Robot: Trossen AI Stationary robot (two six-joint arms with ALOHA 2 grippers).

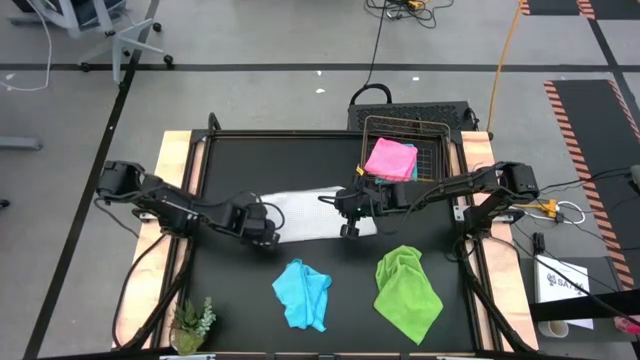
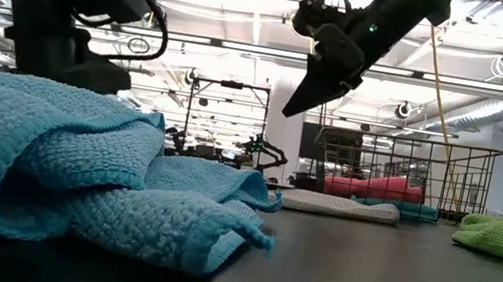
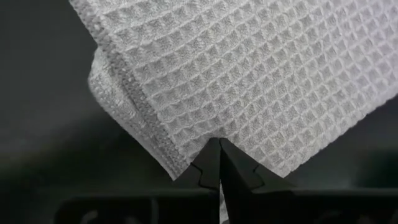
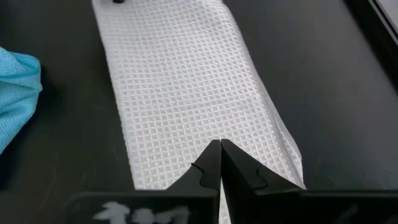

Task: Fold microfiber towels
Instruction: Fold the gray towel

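Note:
A white-grey towel lies as a folded strip across the table's middle. My left gripper is shut and points down at the strip's left end, with its tips at the hemmed edge. In the low view the crumpled blue towel hides those tips. My right gripper is shut and hangs above the strip's right end, holding nothing. A blue towel and a lime green towel lie bunched near the front edge. A pink towel rests on another blue one in the wire basket. My left gripper comes at the white-grey towel from above, its shut fingertips at the towel's edge near a corner where two layers show. The towel lies flat on the table. Whether the tips touch or pinch the cloth, I cannot tell.
The wire basket stands at the far right of the table. A small green plant stands at the front left corner. Bare black tabletop shows left of the white-grey strip and between the bunched towels.

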